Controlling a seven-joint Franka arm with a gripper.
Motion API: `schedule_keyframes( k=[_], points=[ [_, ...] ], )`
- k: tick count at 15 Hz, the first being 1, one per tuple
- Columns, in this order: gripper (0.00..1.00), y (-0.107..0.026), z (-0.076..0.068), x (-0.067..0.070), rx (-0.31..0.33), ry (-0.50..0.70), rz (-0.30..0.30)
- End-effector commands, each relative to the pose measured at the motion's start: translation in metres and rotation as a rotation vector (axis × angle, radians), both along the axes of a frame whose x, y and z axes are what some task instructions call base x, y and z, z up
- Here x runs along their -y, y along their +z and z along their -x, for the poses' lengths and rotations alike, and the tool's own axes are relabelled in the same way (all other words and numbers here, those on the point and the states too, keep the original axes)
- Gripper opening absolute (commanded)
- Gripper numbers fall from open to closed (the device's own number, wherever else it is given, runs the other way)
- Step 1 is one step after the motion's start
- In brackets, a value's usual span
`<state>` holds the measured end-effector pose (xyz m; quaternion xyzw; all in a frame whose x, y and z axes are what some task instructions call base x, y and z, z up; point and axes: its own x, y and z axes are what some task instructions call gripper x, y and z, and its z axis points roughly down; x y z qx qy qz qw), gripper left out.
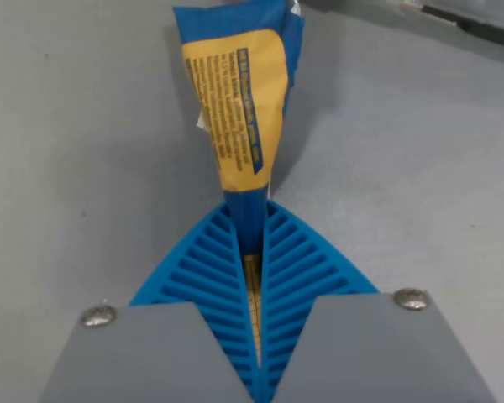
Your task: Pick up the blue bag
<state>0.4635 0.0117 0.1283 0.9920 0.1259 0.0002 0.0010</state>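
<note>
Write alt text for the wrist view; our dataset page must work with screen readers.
The end effector, with blue ribbed fingers, is closed on the narrow end of a blue bag bearing a yellow printed panel. The bag extends away from the camera over a plain grey surface.

1. Two bright blue fingers (pixel 203 277) are seen on the gripper (pixel 250 239), each shaped as a curved triangular fin.
2. Each finger is crossed by parallel ribs with open slots between them.
3. The fingers are carried by two flat grey mounting plates (pixel 143 357) with angled inner edges.
4. One round silver screw (pixel 98 316) is set in each plate's upper outer corner.
</note>
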Motion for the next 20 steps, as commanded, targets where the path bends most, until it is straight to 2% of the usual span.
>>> schedule_keyframes(
  k=[1,20],
  points=[
    [0.00,0.014,0.003,-0.001,0.009,0.020,-0.017],
    [0.00,0.046,0.002,0.000,0.009,0.020,-0.017]
  ],
)
